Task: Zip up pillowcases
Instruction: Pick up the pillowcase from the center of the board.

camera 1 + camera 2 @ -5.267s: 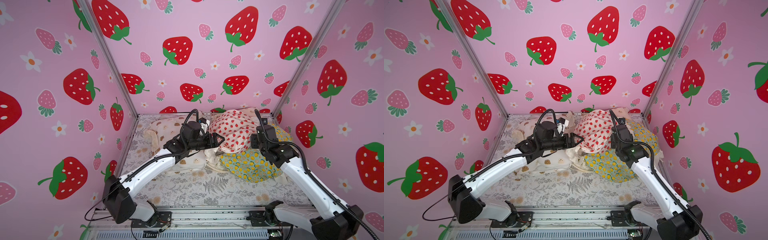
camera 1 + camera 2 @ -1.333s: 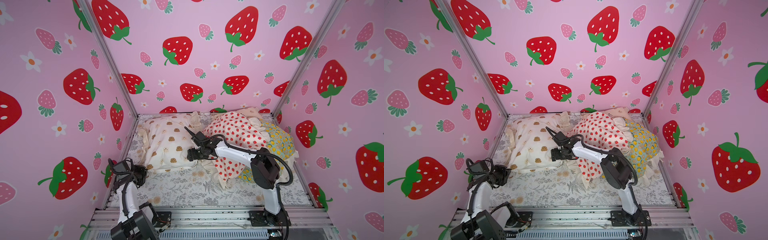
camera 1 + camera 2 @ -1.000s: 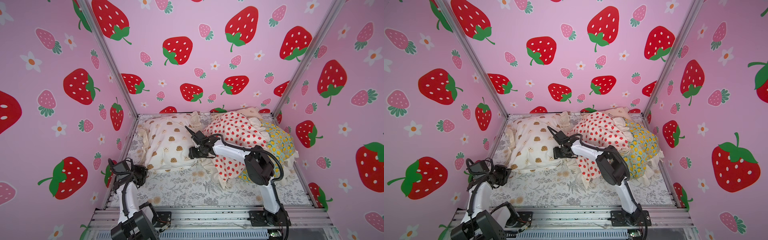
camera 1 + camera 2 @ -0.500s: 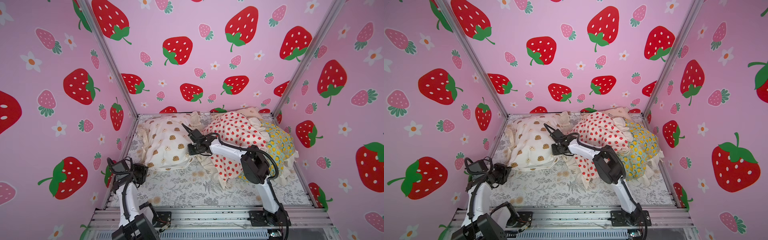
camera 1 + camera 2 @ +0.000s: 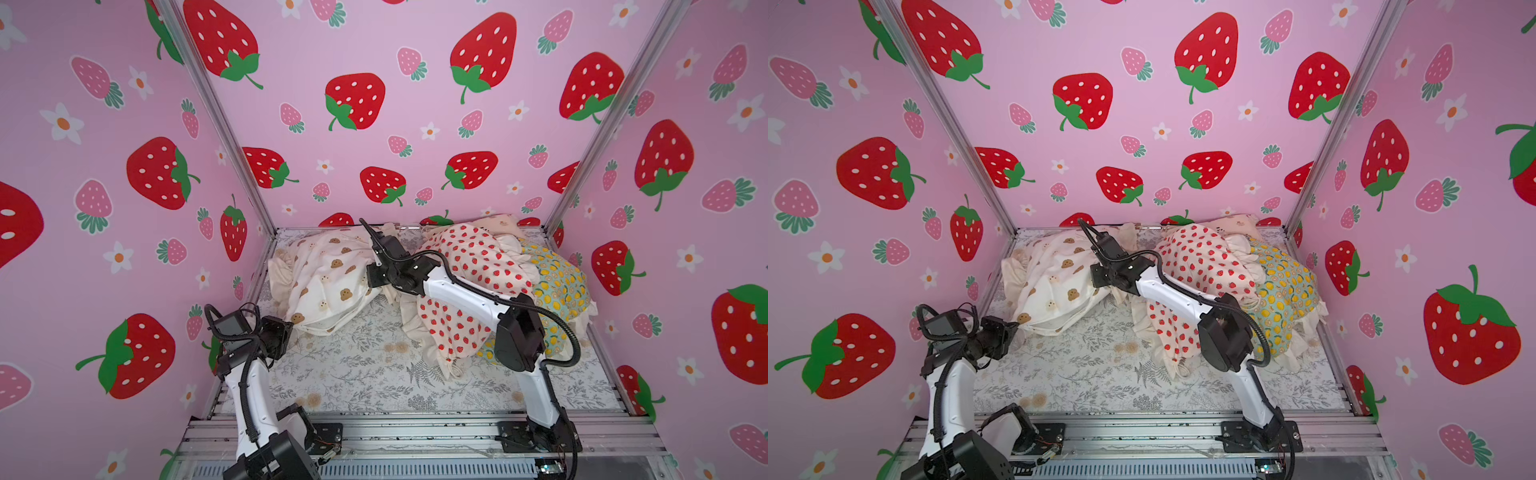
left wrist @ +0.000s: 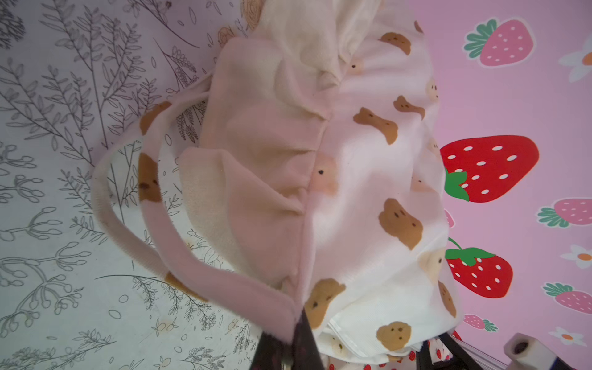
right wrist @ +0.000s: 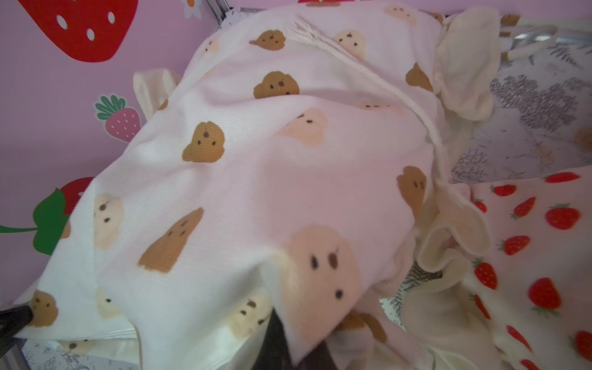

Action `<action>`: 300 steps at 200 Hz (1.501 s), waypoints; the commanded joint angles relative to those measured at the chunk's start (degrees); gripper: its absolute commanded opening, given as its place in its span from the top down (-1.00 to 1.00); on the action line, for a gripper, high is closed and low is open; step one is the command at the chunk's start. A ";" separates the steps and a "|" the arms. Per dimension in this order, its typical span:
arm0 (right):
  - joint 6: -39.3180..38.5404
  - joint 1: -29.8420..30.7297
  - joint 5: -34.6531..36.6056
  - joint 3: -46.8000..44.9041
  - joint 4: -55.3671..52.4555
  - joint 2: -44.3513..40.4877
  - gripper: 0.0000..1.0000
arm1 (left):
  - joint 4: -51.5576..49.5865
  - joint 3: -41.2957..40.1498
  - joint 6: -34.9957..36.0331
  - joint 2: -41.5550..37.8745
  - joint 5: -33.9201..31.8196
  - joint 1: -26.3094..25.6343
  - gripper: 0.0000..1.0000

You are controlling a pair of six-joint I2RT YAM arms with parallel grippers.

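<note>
Currently the cookie pillowcase (image 5: 324, 286) is lying toward ten o'clock on the desk (image 5: 374, 374). The left claw (image 5: 289, 328) is clenching its seven-o'clock corner and the right claw (image 5: 371, 284) is pinching its three-o'clock edge (probably stretching the zipper line taut).

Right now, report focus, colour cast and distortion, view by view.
In both top views: even light, no glare, sharp throughout, metal posts splayed by the wide lens. Left wrist view: pink cast on the cookie-print pillowcase, ruffle blurred near the left gripper, fern-print sheet crisp. Right wrist view: fabric nearest the right gripper smeared out of focus.
</note>
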 commanded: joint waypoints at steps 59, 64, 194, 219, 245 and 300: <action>-8.35 -5.59 1.01 3.10 -13.08 -10.61 0.99 | 4.36 2.95 -18.40 -9.95 0.13 -16.15 1.00; -8.79 -5.89 1.50 2.41 -13.48 -11.18 0.98 | 4.60 3.28 -19.41 -10.24 -1.16 -18.21 1.00; -7.06 -9.46 -2.17 -21.25 -9.11 -23.59 -0.02 | 10.93 4.75 -27.30 -8.21 -13.93 -37.46 1.00; -4.47 -7.74 -6.68 -21.61 -7.87 -26.11 -0.34 | 10.82 4.66 -28.13 -9.04 -13.93 -37.57 1.00; -2.81 -4.42 -7.70 -21.58 -7.40 -27.58 -0.37 | 9.09 5.42 -27.74 -10.17 -14.87 -37.51 1.00; 3.58 4.28 -15.94 -20.99 -0.06 -24.20 -0.18 | 7.18 5.15 -26.62 -12.52 -15.05 -37.33 1.00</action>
